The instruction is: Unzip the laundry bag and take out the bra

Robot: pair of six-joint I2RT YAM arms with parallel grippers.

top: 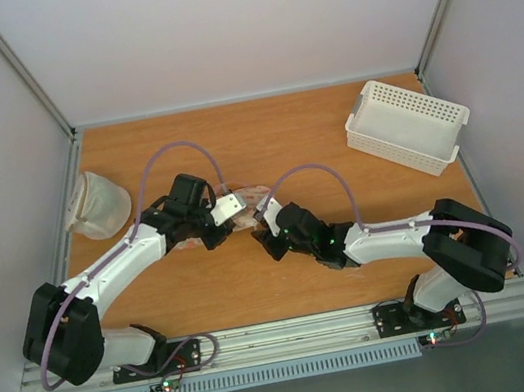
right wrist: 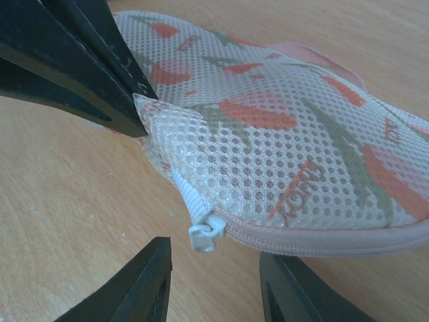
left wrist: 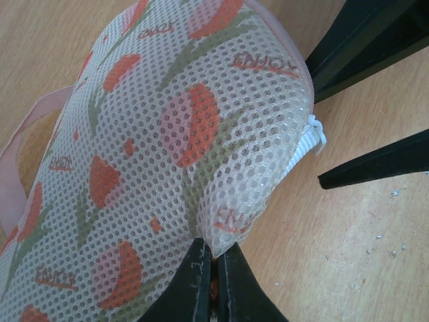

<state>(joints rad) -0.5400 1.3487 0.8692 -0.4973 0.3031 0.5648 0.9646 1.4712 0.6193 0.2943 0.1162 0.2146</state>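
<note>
The laundry bag [left wrist: 161, 134] is a cream mesh pouch with red tulip prints and a pink zipper edge; it lies mid-table [top: 247, 199], also in the right wrist view [right wrist: 288, 134]. My left gripper [left wrist: 213, 258] is shut on a pinch of the bag's end corner. My right gripper [right wrist: 214, 268] is open, its fingers straddling the white zipper pull [right wrist: 203, 236] at the closed end of the pink zipper [right wrist: 322, 238], just short of touching it. A pink loop [left wrist: 27, 134] hangs off the bag's far side. The bra is hidden.
A white perforated plastic basket [top: 408, 125] stands at the back right. An off-white mesh sack [top: 99, 204] lies at the left edge of the wooden table [top: 262, 135]. Grey walls close in on both sides.
</note>
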